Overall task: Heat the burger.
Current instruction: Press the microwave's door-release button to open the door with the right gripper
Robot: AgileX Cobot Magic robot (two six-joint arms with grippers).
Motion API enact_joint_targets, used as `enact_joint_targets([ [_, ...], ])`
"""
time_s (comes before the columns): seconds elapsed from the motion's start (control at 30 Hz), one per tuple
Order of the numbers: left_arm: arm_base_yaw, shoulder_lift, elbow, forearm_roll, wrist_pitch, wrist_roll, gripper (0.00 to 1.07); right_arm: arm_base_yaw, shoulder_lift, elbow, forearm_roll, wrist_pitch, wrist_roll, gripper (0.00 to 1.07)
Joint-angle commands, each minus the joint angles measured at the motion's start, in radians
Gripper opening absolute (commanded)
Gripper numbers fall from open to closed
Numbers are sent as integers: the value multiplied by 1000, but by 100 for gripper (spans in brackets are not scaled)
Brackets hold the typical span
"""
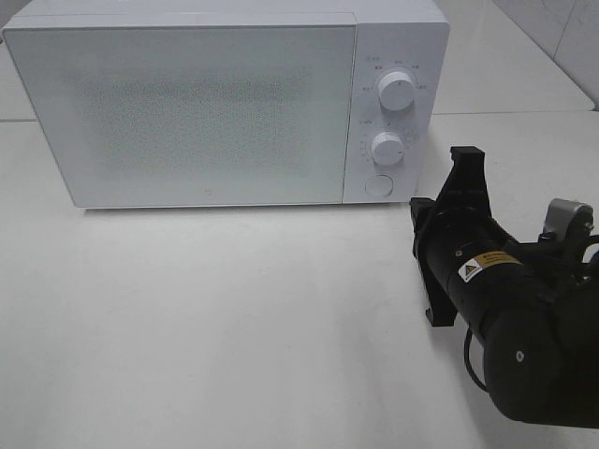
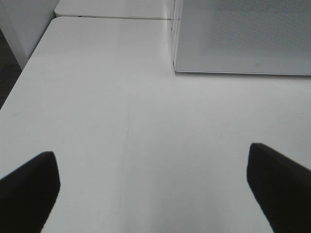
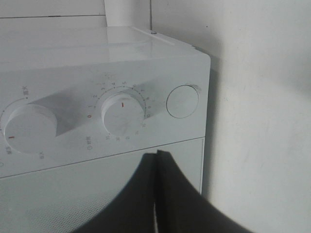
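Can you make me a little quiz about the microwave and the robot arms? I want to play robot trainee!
1. How many turning knobs does the microwave have? A) one B) two C) three
2. True or false: the microwave's door stands open.
3. Fill the gap: the right pincer, near the microwave's controls, is ___, while the left pincer is open.

Key
1. B
2. False, the door is closed.
3. shut
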Motion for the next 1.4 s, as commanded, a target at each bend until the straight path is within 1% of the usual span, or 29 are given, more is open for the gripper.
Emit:
enact_joint_targets([
  [0.03, 1, -19, 4, -6, -6, -4, 98, 0, 2, -10, 7, -21, 7, 0],
  [0.13, 1, -19, 4, -6, -6, -4, 98, -2, 15, -27, 9, 14, 7, 0],
  [0.47, 1, -19, 4, -6, -6, -4, 98, -7, 97, -106, 12, 27, 29, 0],
  [0.53, 1, -19, 4, -6, -6, -4, 98, -32, 118, -131, 2, 45, 28, 0],
  [0.63, 1, -19, 4, -6, -6, -4, 98, -39, 123, -140, 2, 55, 28, 0],
  [0.7, 1, -19, 4, -6, -6, -4, 98, -75, 148, -174, -18, 65, 17, 0],
  [0.73, 1, -19, 4, -6, -6, -4, 98, -75, 148, -174, -18, 65, 17, 0],
  [0.87, 1, -19, 4, -6, -6, -4, 98, -110, 153, -204, -23, 131, -4, 0],
  [1.0, 1, -19, 4, -6, -6, -4, 98, -162, 153, -242, -83, 188, -26, 0],
  [1.23, 1, -19, 4, -6, -6, -4, 98, -191, 155, -289, -94, 241, -70, 0],
  [1.4, 1, -19, 4, -6, -6, -4, 98, -200, 199, -330, -101, 240, -64, 0],
])
